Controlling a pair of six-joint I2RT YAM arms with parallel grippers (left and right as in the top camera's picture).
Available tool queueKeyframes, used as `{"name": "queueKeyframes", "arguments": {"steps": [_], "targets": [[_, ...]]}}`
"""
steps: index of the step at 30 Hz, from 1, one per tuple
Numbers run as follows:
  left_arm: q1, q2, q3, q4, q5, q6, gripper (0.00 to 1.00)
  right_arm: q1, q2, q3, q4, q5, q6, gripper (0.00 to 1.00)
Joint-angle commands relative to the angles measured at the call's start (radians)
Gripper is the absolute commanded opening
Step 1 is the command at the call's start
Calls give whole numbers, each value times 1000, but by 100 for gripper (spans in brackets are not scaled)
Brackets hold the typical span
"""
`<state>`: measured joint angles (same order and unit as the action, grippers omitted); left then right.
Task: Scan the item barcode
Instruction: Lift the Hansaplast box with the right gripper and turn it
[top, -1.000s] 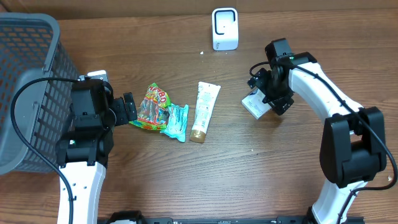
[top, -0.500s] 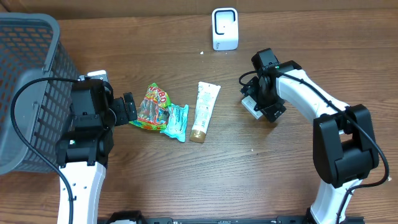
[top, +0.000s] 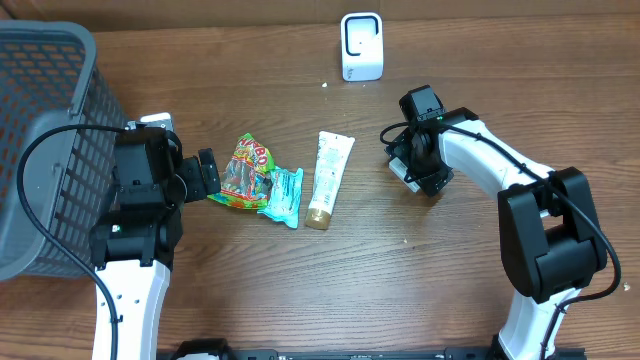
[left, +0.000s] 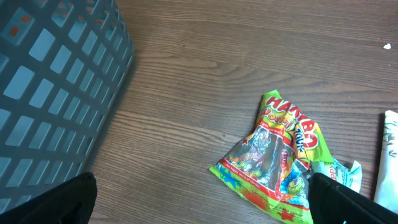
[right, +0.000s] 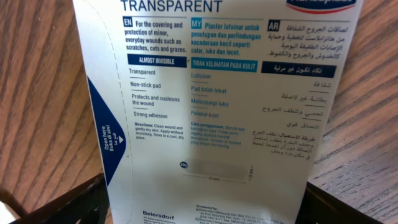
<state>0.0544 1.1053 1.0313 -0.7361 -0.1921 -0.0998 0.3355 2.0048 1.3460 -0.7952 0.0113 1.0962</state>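
A white plaster box (right: 211, 93) with blue print lies on the wooden table at the right, its text side facing the right wrist camera. My right gripper (right: 202, 208) is down over it, and its black fingers (right: 62, 202) are still closing in on both long edges. From overhead, only the box's left corner (top: 397, 165) shows beside the right gripper (top: 418, 160). The white scanner (top: 361, 46) stands at the back of the table. My left gripper (top: 212, 177) is open and empty beside a green candy bag (left: 280, 155).
A grey mesh basket (top: 40, 150) fills the left side, close to the left arm. The candy bag (top: 245, 172), a teal packet (top: 283, 195) and a white tube (top: 329, 178) lie in a row at mid-table.
My right arm has moved left and down over the plaster box, and its fingers have begun to close in on it. The left arm has not moved.
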Motion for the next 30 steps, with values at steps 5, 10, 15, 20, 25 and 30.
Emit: {"name": "queueKeyframes", "arguments": {"steps": [5, 10, 15, 20, 25, 30], "targets": [[4, -6, 3, 3, -9, 14, 100, 5, 6, -15, -28, -2, -68, 78], [4, -6, 3, 3, -9, 14, 100, -11, 2, 25, -85, -1, -221, 59], [4, -6, 3, 3, -9, 14, 100, -17, 2, 68, -151, 67, -369, 54], [4, -6, 3, 3, -9, 14, 100, -13, 2, 97, -227, 211, -512, 55], [4, -6, 3, 3, -9, 14, 100, 8, 2, 111, -286, 357, -608, 55], [4, -6, 3, 3, -9, 14, 100, 79, 2, 111, -301, 497, -662, 57]]}}
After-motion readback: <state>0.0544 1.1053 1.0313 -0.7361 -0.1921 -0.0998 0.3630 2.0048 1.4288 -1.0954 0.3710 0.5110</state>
